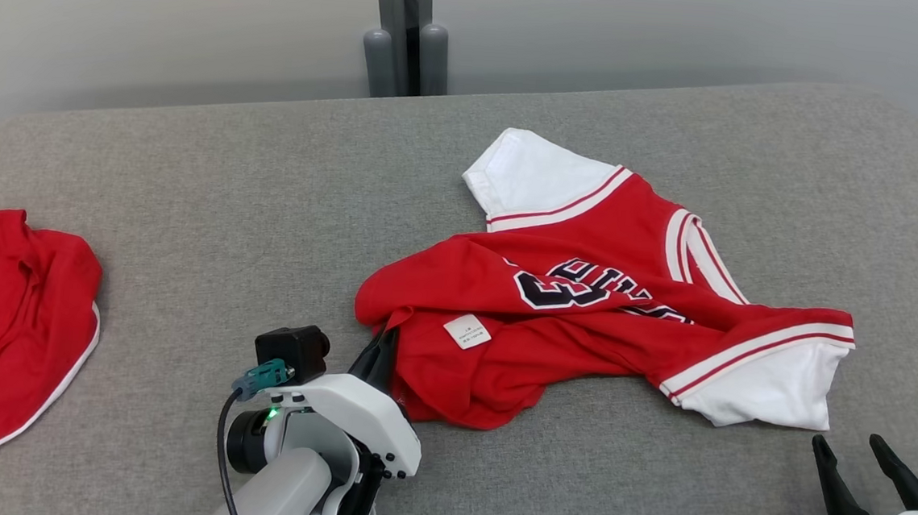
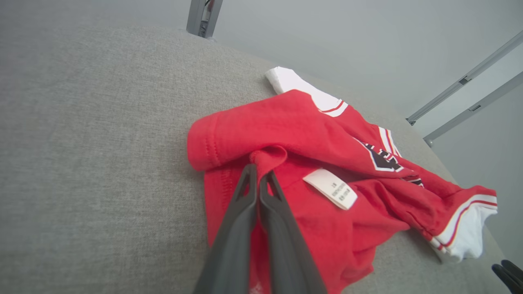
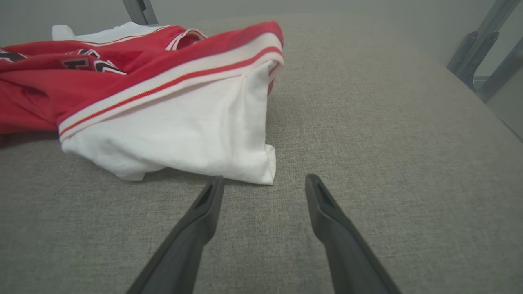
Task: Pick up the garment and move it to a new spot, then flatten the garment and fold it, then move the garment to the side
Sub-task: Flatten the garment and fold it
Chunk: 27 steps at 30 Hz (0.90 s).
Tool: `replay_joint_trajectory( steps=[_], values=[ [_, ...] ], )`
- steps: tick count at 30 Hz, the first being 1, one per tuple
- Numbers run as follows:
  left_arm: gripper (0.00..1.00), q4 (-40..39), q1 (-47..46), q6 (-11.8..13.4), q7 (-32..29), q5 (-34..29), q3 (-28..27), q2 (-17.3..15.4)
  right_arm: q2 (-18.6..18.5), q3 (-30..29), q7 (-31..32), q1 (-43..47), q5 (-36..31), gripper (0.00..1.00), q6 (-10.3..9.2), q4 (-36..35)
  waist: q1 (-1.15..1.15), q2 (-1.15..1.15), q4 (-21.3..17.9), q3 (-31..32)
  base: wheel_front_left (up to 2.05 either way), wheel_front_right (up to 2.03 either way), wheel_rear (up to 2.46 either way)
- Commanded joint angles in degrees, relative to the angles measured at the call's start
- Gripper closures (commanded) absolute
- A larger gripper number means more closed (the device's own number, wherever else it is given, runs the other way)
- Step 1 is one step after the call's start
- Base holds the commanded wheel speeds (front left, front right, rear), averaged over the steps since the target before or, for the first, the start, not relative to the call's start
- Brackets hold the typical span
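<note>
Left claw [image 2: 258, 171] pinches the garment [image 1: 607, 340], plain in its wrist view; right claw [image 3: 264, 179] gapes.

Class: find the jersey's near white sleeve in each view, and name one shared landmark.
Head view: white sleeve, lower right.
Left wrist view: sleeve at right edge, low.
Right wrist view: sleeve centre-left, just beyond right pincer.
Shared landmark: the jersey's dark lettering.

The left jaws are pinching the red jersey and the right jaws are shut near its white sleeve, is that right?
No: the right jaws stand open, not shut, near the white sleeve, per the right wrist view. The left jaws do pinch the red jersey.
</note>
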<state>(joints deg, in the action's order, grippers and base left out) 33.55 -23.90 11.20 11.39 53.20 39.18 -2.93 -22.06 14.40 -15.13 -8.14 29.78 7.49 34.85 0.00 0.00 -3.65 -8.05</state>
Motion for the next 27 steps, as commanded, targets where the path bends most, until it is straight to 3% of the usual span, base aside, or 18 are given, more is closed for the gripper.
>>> replay_joint_trajectory(
  steps=[1, 16, 17, 18, 19, 27],
  values=[
    [1.0, -0.2, -0.4, -0.1, 0.4, -0.2, -0.2, -0.4, -1.0, 0.7, -0.1, -1.2, 0.5, 0.0, 0.01, 0.8, 0.0, 0.0, 0.3, -0.1, 0.0, 0.0, 0.0],
    [1.0, -1.2, -0.3, 0.2, 1.1, -0.4, -0.1, -0.9, -2.8, 8.7, -0.1, -7.5, 3.8, 0.0, 0.01, 10.2, 0.0, 0.0, 3.5, -0.5, 0.0, 0.0, 0.0],
    [1.0, -1.3, -0.2, 0.2, 1.2, -0.4, -0.2, -1.0, -2.8, 9.0, -0.1, -7.8, 4.0, 0.31, 0.01, 10.5, 0.0, 0.0, 3.6, -0.4, 0.0, 0.0, 0.0],
    [1.0, -1.3, -0.2, 0.3, 1.3, -0.4, -0.2, -1.1, -2.8, 9.2, -0.1, -8.1, 4.1, 0.71, 0.01, 10.9, 0.0, 0.0, 3.7, -0.4, 0.0, 0.0, 0.0],
    [1.0, -1.4, -0.1, 0.4, 1.3, -0.4, -0.3, -1.2, -2.7, 9.4, -0.1, -8.2, 4.4, 0.97, 0.01, 11.2, 0.0, 0.0, 3.8, -0.4, 0.0, 0.0, 0.0],
    [1.0, -2.0, 1.0, 0.5, 2.2, -0.4, -1.1, -1.4, -3.0, 9.7, -0.1, -7.6, 7.2, 1.0, 0.01, 9.7, 0.0, 0.0, 3.6, 0.8, 0.0, 0.0, 0.0]
  ],
)
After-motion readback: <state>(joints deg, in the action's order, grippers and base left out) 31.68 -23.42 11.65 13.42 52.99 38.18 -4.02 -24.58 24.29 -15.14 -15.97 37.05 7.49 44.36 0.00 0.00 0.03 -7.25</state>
